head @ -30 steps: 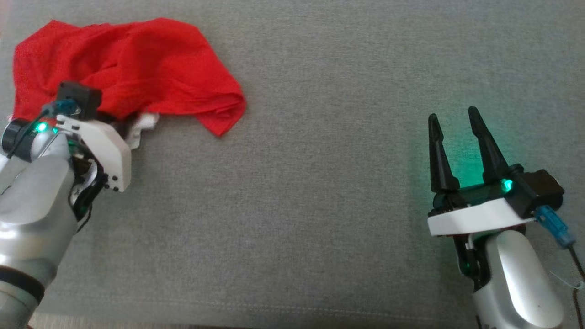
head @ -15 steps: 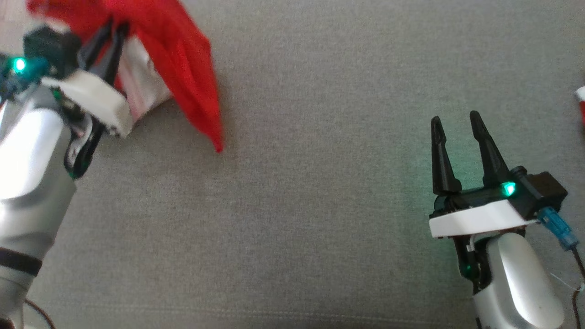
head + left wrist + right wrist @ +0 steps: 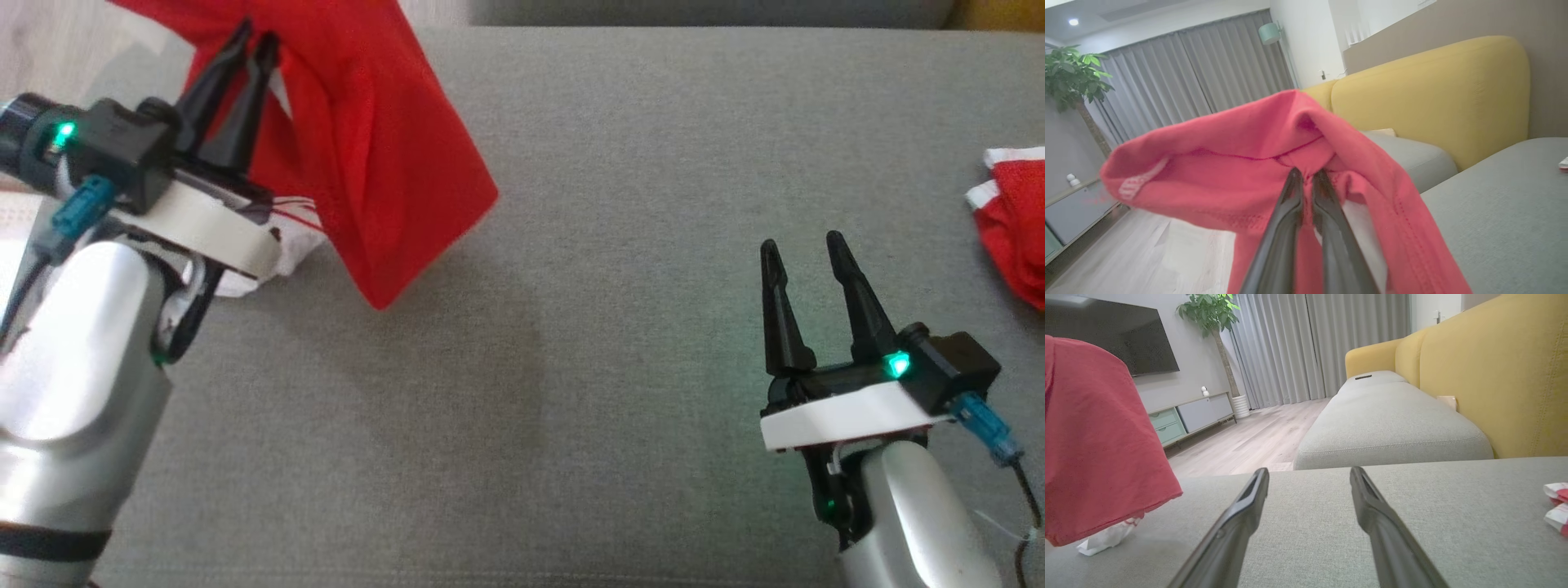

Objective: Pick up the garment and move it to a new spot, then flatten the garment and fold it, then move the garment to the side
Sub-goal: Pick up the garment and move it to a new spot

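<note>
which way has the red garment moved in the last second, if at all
Yes: upward. The red garment lay bunched on the grey cushion; now the shut left tool holds most of it lifted off that cushion, a corner dangling.

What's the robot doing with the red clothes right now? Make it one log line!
left claw: shut on red garment | garment: held up, hanging | right claw: open, empty, above grey seat cushion | step: pick-up

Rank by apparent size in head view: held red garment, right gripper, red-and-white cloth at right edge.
1. red garment
2. right gripper
3. red-and-white cloth, cropped by the frame, so its rank below the gripper is unsure.
</note>
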